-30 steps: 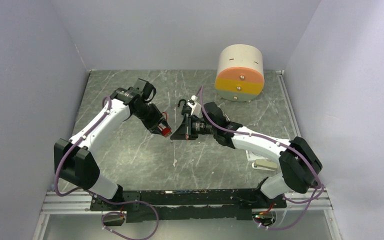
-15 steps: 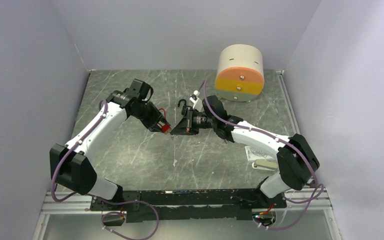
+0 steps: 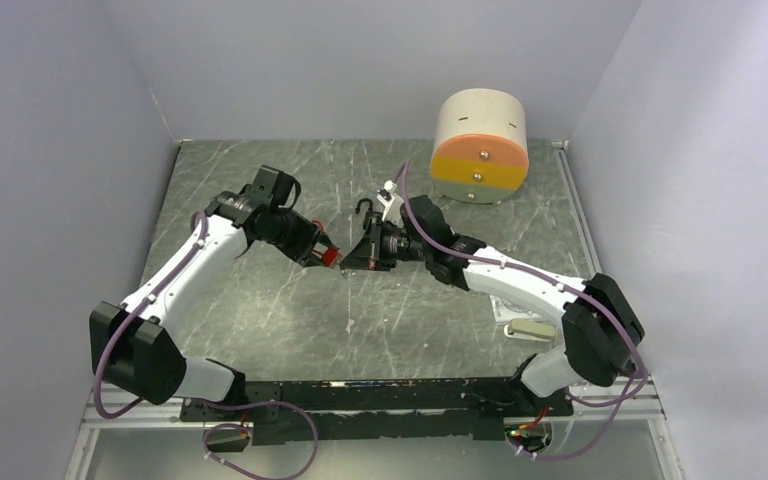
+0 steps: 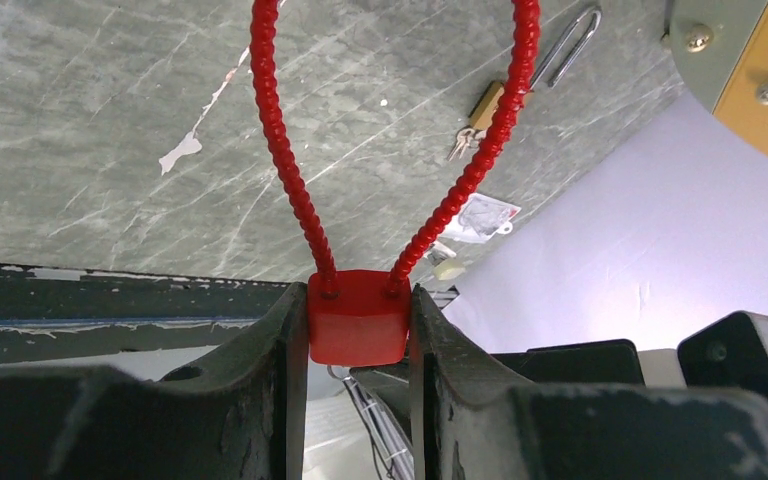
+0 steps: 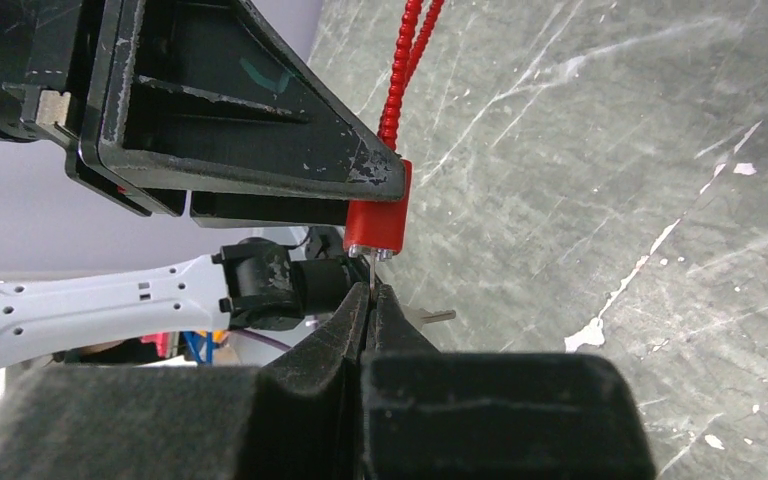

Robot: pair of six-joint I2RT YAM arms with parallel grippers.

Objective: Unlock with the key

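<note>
Padlock [image 5: 375, 225], likely light, hard body, bendy cable loop [image 4: 280, 150]: left gripper [image 4: 358, 300] clamped on body; right gripper [image 5: 368, 300] pinching slim key [image 5: 371, 268].

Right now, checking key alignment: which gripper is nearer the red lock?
Left. The left gripper clamps the red lock; the right gripper sits just off its base, pinching the key.

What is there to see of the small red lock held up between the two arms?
The lock is a small, blocky red body, plastic-looking, with both ends of a ribbed red cable entering one face through two holes. It is held off the table, squeezed on two sides between the left arm's dark fingers. From the right arm's shut fingers, a thin metal key meets the opposite face.
</note>
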